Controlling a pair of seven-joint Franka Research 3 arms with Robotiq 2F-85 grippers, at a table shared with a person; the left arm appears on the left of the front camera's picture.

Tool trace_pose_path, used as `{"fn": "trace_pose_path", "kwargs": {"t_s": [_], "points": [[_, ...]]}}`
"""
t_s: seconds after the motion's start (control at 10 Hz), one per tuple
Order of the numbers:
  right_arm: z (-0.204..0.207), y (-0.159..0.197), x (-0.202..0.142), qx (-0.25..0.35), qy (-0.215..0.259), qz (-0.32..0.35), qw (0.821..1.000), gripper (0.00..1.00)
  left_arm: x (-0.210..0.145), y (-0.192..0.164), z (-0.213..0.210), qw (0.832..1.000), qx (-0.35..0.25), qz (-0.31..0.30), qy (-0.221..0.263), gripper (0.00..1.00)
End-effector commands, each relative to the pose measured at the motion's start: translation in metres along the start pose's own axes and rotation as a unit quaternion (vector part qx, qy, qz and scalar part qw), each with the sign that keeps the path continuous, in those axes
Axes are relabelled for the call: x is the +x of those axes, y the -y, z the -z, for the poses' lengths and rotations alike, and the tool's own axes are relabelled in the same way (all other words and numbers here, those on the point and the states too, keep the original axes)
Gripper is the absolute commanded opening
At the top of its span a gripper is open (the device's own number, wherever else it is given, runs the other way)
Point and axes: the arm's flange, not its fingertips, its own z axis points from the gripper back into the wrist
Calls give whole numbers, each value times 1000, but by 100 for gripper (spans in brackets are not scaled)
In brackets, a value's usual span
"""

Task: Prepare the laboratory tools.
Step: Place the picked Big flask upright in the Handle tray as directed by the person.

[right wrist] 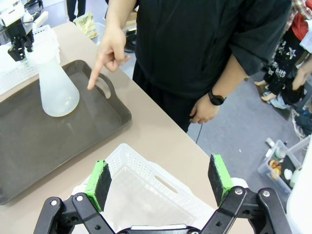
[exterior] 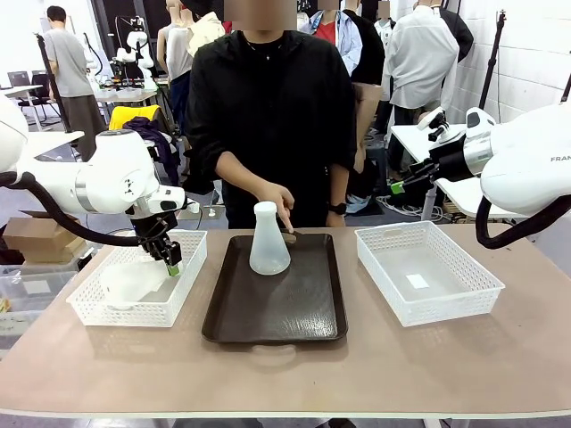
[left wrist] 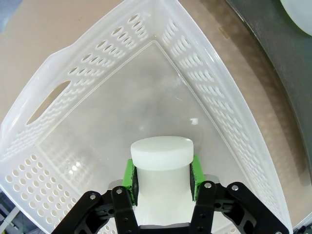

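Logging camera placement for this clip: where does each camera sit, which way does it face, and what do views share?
Front: between the arms, facing the person across the table; both arms show.
Left wrist: looks down its left gripper, shut on a flask, into the left basket.
Right wrist: over the right basket, open right gripper, facing the person's pointing hand.
Shared: tray, upright flask.

Two conical flasks (exterior: 269, 239) (exterior: 134, 278), two white lattice baskets (exterior: 89, 308) (exterior: 473, 299), one dark tray (exterior: 268, 325), one person's pointing hand (exterior: 278, 203).
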Motion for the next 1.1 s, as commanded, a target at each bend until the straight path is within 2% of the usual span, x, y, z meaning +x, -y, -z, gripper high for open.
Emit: {"fn": "trace_pose_path", "kwargs": {"t_s": [0.0,1.0], "points": [[0,2,1,3,-6,-6,1000,100,1,-1,1,1000,3,2,5,0],[0,2,1,3,-6,-6,1000,100,0,0,0,1000,0,0,0,0]]}}
